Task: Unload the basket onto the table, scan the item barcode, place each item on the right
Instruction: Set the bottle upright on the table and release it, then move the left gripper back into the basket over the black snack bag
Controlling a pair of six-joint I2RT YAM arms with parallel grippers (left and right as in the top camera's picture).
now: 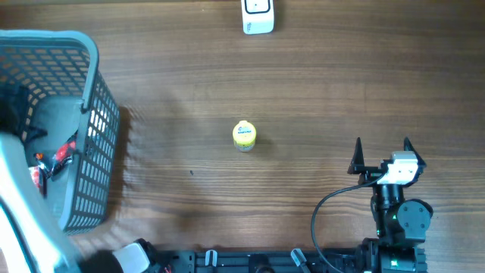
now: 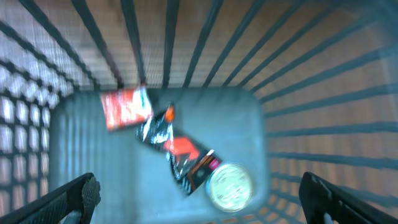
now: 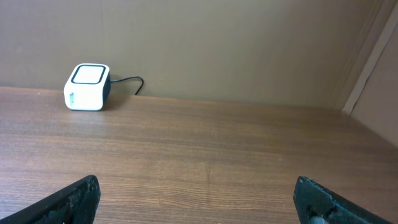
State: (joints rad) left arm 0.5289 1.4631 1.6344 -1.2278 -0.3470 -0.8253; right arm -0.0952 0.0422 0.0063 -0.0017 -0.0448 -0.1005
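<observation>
Left fingers point(image 2: 74, 199) spread wide, empty, above basket point(image 2: 87, 155); right fingers point(image 3: 74, 196) likewise open, idle over worktop point(image 3: 205, 155). Step judged: selecting an item. Candidates on basket floor: round tin point(image 2: 230, 185), crumpled black-red wrapper point(image 2: 180, 149), red packet point(image 2: 124, 107). A yellow-capped jar point(image 1: 244, 135) stands mid-worktop. Next: descend, grip one, present barcode to scanner point(image 1: 258, 17), far edge.

I see surface: wooden table point(image 1: 318, 83) | left side: grey mesh basket point(image 1: 102, 144) standing on it | centre: small yellow-topped container point(image 1: 244, 135), on its own | far edge: white scanner box point(image 1: 258, 17), well apart from both, dark cable point(image 3: 130, 79) trailing behind it
</observation>
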